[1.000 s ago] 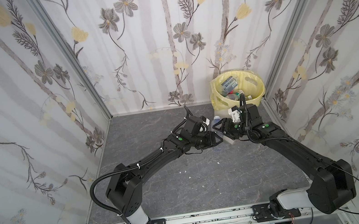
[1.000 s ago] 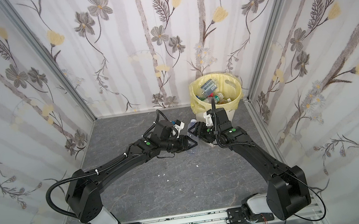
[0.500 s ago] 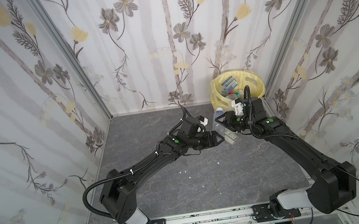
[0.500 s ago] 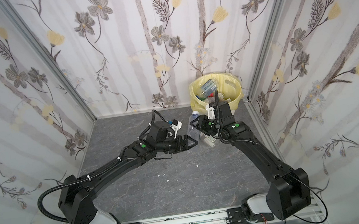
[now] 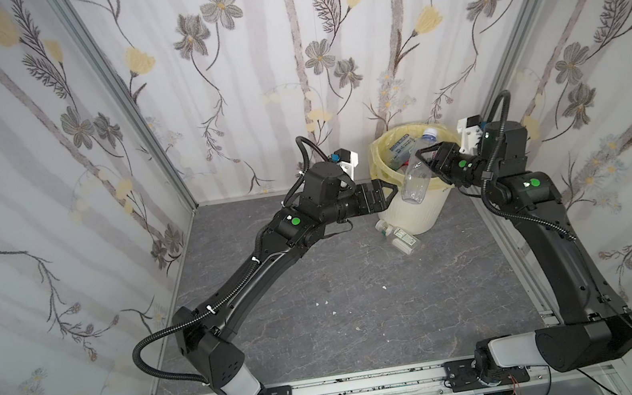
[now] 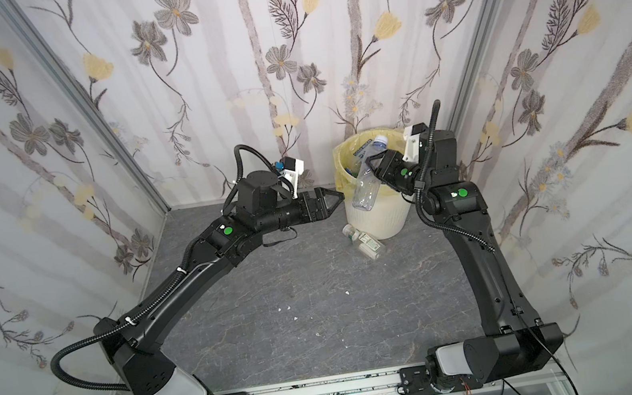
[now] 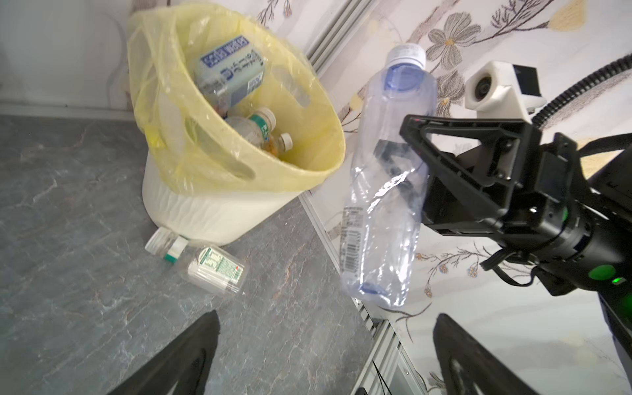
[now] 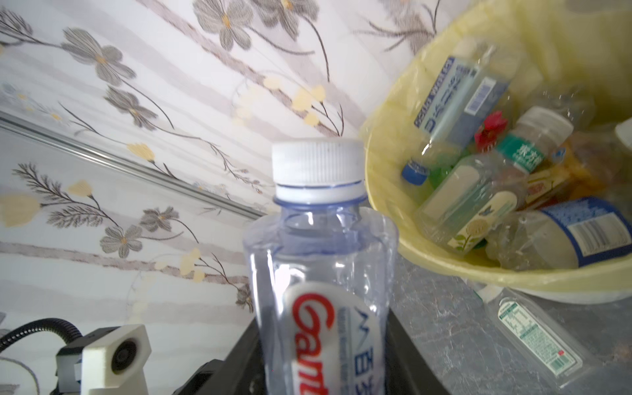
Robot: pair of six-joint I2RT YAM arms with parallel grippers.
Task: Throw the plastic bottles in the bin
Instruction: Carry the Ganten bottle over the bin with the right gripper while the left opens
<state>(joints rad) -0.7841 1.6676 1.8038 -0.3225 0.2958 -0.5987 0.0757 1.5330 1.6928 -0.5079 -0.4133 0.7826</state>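
Lying beside bin, stray bottle.

Right wrist cam: the held bottle runs off the frame edge partway thru its label, so we can't see its base. The bin gets chopped by the frame too. The bottles inside the bin are blurry there, labels mostly unreadable. Left wrist cam: only the finger ends of the left pincer show, rest is out of frame. Both top views: bin contents too small to tell apart imo.
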